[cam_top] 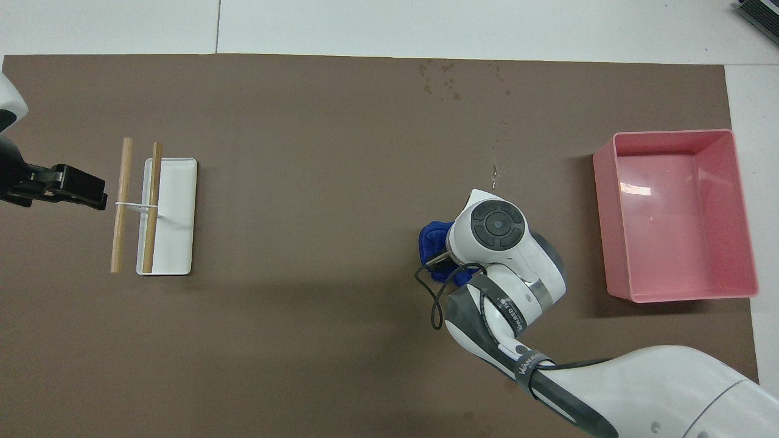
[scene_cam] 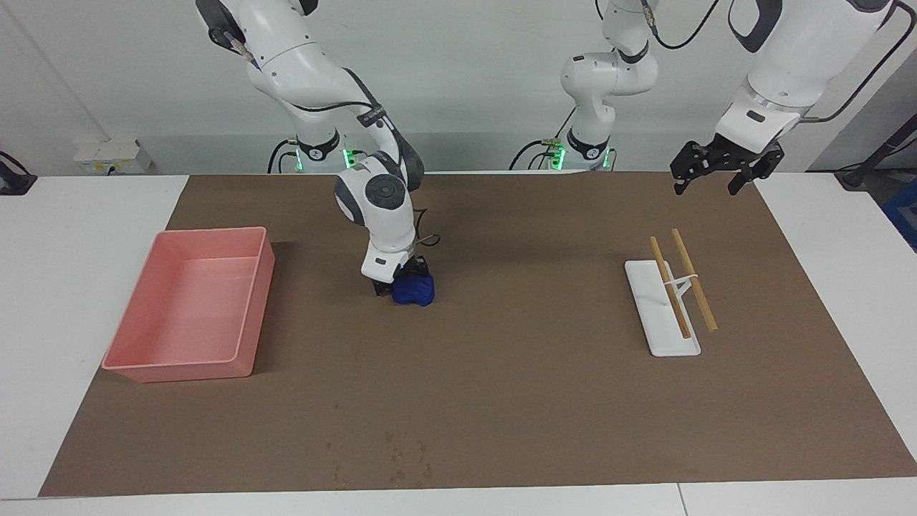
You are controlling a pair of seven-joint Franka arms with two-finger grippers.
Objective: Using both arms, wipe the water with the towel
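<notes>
A large brown rectangular mat (scene_cam: 544, 401) is spread over the white table (scene_cam: 79, 236). A pink rectangular plastic tray (scene_cam: 188, 307) is set on the mat toward the right arm's end. A flat white stand (scene_cam: 655, 315) carrying two wooden sticks (scene_cam: 693, 281) is placed toward the left arm's end. Small wet spots (scene_cam: 401, 455) are seen on the mat's edge farthest from the robots.

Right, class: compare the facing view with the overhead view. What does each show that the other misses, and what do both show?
Only the facing view: both arm bases, the wall, and the left gripper whole, open, raised over the mat's edge.
Only the overhead view: the wet trail running toward the farther droplets.
Both: the right gripper shut on the towel, the pink tray, the white stand with two sticks, and the droplets.
</notes>
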